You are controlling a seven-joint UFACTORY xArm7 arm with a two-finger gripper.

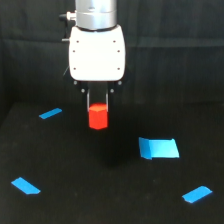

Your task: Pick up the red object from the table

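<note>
- Nearest the camera, two blue tape pieces lie on the table (100, 200): one (25, 186) toward the exterior view's left, one (197, 194) toward its right.
- Farther back, a larger blue patch (159, 148) lies flat on the exterior view's right.
- Near the middle, the red object (98, 116) sits upright between the two dark fingers (89, 98) of the gripper (98, 104), which close narrowly on its top; its lower part hangs below the fingertips. Whether its base touches the table I cannot tell.
- At about the same depth, a thin blue strip (50, 113) lies to the exterior view's left.
- Above, the white gripper head (96, 52) points straight down.
- Behind, a black curtain (175, 45) hangs.
</note>
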